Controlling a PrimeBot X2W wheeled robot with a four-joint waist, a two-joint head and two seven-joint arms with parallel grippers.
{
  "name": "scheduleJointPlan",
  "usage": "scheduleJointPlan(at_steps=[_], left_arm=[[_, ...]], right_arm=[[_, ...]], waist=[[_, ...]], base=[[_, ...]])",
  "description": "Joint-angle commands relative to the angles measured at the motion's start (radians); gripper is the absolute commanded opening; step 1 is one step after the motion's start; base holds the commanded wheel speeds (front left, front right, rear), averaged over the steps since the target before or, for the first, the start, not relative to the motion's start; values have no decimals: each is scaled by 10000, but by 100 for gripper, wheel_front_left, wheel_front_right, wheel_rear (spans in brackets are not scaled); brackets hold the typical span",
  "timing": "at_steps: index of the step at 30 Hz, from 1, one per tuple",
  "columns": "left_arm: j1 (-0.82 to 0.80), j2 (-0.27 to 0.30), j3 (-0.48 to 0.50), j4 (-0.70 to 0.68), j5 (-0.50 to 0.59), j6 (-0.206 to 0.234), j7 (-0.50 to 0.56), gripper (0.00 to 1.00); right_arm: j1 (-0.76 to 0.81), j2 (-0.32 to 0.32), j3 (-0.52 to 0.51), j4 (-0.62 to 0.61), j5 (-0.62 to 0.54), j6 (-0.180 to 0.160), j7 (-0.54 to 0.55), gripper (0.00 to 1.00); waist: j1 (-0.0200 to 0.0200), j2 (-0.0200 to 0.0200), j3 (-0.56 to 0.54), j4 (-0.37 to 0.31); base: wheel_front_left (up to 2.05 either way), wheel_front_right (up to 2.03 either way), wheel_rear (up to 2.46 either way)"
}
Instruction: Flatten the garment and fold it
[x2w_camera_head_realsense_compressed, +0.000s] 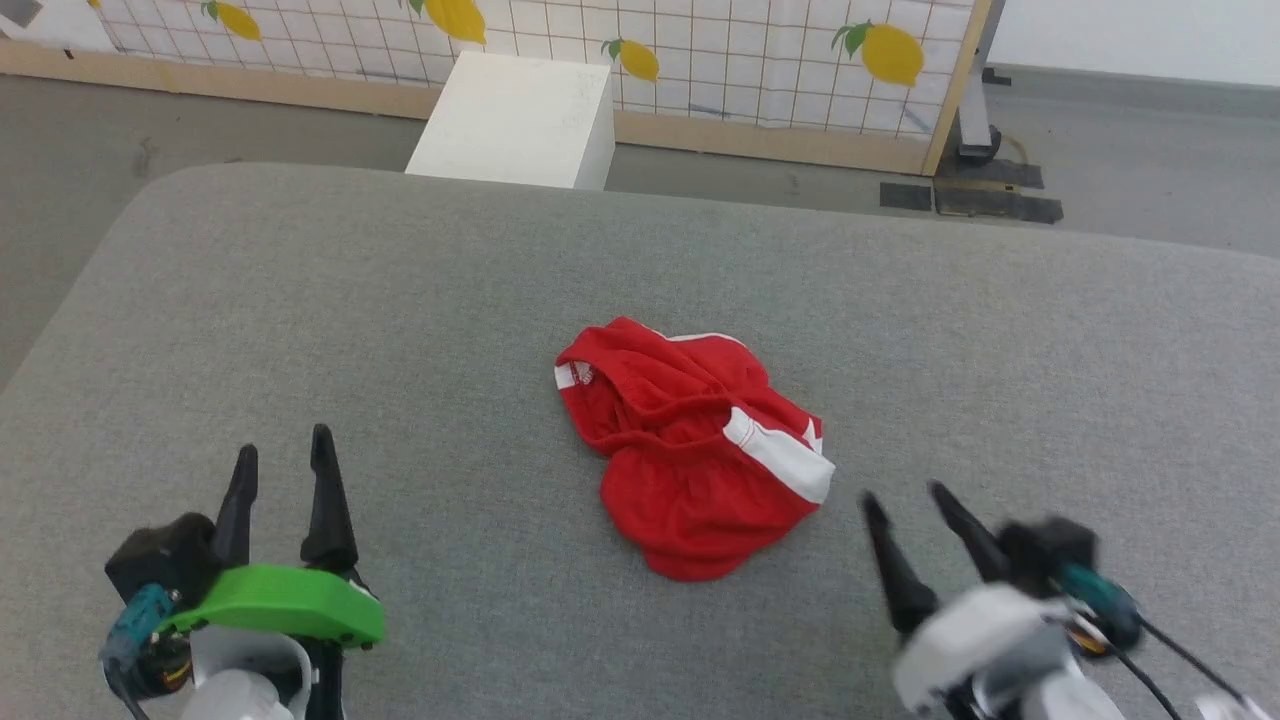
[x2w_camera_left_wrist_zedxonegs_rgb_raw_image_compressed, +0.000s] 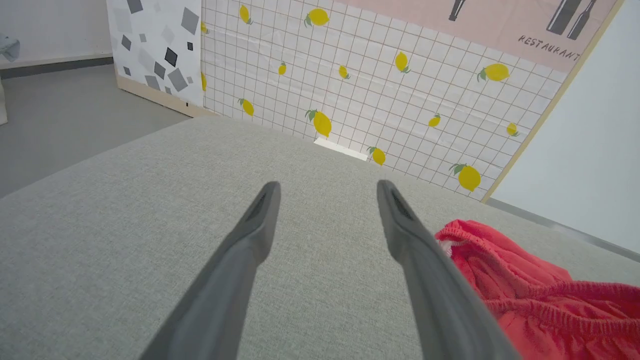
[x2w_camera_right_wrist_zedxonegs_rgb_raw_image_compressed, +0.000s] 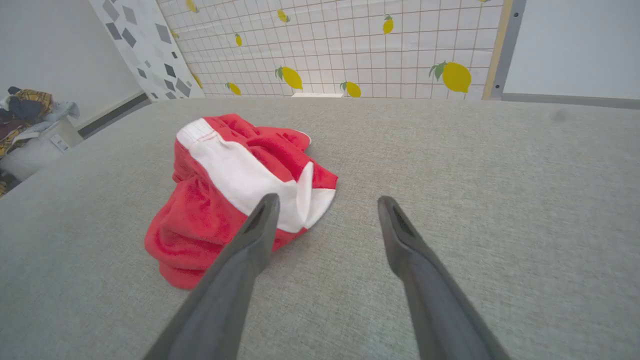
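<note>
Garment (x2w_camera_head_realsense_compressed: 695, 450) crumpled on grey surface (x2w_camera_head_realsense_compressed: 400, 330); white box (x2w_camera_head_realsense_compressed: 515, 120) beyond; left gripper (x2w_camera_head_realsense_compressed: 282, 442), right gripper (x2w_camera_head_realsense_compressed: 902, 492) spread, empty.

Single readable sign: "RESTAURANT" (x2w_camera_left_wrist_zedxonegs_rgb_raw_image_compressed: 547, 46), dark hand-lettered capitals, slanting. Stands on pink poster (x2w_camera_left_wrist_zedxonegs_rgb_raw_image_compressed: 500, 20) on far wall, right side, above lemon-print tiled panel (x2w_camera_left_wrist_zedxonegs_rgb_raw_image_compressed: 350, 90). Last letter ends just beside wooden frame edge (x2w_camera_left_wrist_zedxonegs_rgb_raw_image_compressed: 568, 75). Dark bottle silhouettes (x2w_camera_left_wrist_zedxonegs_rgb_raw_image_compressed: 570, 17) printed just above word; no lettering legible on them. Nothing else legible.

Garment (x2w_camera_head_realsense_compressed: 695, 445) mid-table (x2w_camera_head_realsense_compressed: 300, 300); left gripper (x2w_camera_head_realsense_compressed: 283, 452) near-left, right gripper (x2w_camera_head_realsense_compressed: 905, 497) near-right
</note>
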Motion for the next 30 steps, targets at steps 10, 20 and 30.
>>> scheduleJointPlan(at_steps=[10, 20, 30], left_arm=[[192, -1117, 709, 127, 887, -923, -46, 100], [51, -1636, 1309, 378, 1391, -1540, -46, 100], [82, -1917, 1665, 375, 1707, -1818, -47, 100]], right_arm=[[-3127, 5, 2185, 309, -529, -13, 4406, 100], [-3911, 5, 2398, 1441, -774, -13, 5271, 18], [-3660, 5, 875, 348, 121, -13, 3963, 0]], waist=[[0, 89, 452, 594], [0, 89, 693, 1097], [0, 89, 507, 698]], base=[[0, 0, 0], [0, 0, 0], [0, 0, 0]])
